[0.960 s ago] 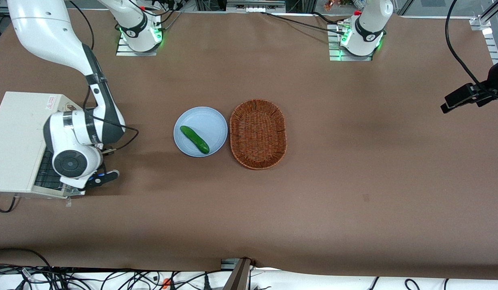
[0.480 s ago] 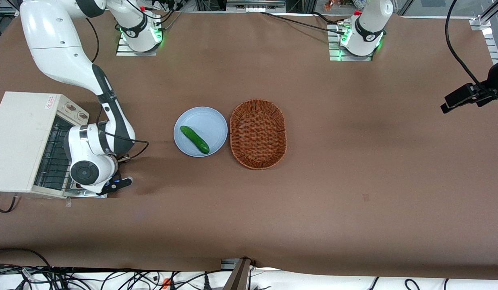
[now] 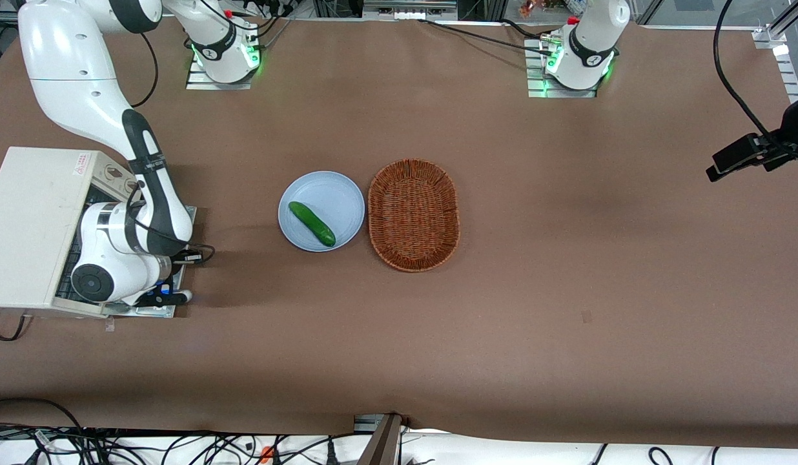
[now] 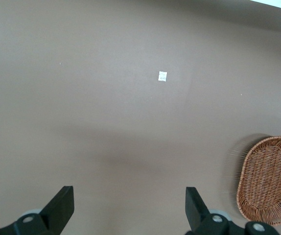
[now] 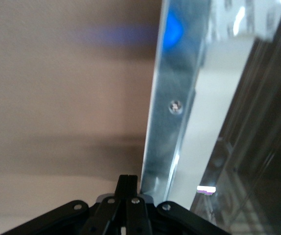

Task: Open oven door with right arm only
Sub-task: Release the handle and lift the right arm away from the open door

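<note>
Toaster oven sat at the working arm's end of the table. The oven door was swung down, nearly flat, in front of the oven, its wire rack partly exposed. The right arm bent low over the door; the gripper sat at the door's outer edge nearest the front camera. In the right wrist view the gripper had its fingers pressed together, nothing between them, alongside the door's shiny metal frame.

Toward mid-table: plate with cucumber, then wicker basket, both well apart from the oven.

Judgement: opening looked essentially done, the last of the downward swing. Next move likely calls for lifting clear without snagging the door.
</note>
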Available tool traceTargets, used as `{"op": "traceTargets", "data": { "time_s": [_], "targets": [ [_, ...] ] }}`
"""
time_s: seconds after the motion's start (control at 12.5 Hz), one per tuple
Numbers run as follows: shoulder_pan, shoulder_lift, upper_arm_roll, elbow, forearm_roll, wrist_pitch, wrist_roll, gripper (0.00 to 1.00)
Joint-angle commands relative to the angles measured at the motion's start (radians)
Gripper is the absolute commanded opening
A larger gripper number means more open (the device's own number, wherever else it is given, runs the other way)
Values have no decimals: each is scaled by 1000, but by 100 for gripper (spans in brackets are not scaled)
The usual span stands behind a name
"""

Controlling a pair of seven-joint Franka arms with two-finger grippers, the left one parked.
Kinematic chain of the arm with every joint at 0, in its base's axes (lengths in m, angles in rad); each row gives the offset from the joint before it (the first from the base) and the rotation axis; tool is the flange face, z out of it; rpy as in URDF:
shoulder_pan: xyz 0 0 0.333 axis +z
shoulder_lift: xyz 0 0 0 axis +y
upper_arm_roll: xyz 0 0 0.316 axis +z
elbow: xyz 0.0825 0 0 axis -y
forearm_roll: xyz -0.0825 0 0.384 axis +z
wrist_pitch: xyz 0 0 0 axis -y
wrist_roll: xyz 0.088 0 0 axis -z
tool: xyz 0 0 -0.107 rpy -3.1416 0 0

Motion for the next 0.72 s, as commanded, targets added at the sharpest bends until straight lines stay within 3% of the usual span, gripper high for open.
{"op": "traceTargets", "data": {
  "time_s": [0.0, 0.16, 0.32, 0.4, 0.48, 0.64],
  "targets": [
    [19, -14, 1, -7, 48, -36, 84, 0],
    [38, -24, 2, -1, 96, -56, 110, 0],
    [43, -37, 1, 60, 94, -104, 90, 0],
    [41, -37, 1, 108, 94, -151, 77, 7],
    [41, -38, -1, 143, 88, -180, 54, 25],
    [38, -75, -10, 154, 81, -190, -23, 47]
  ]
}}
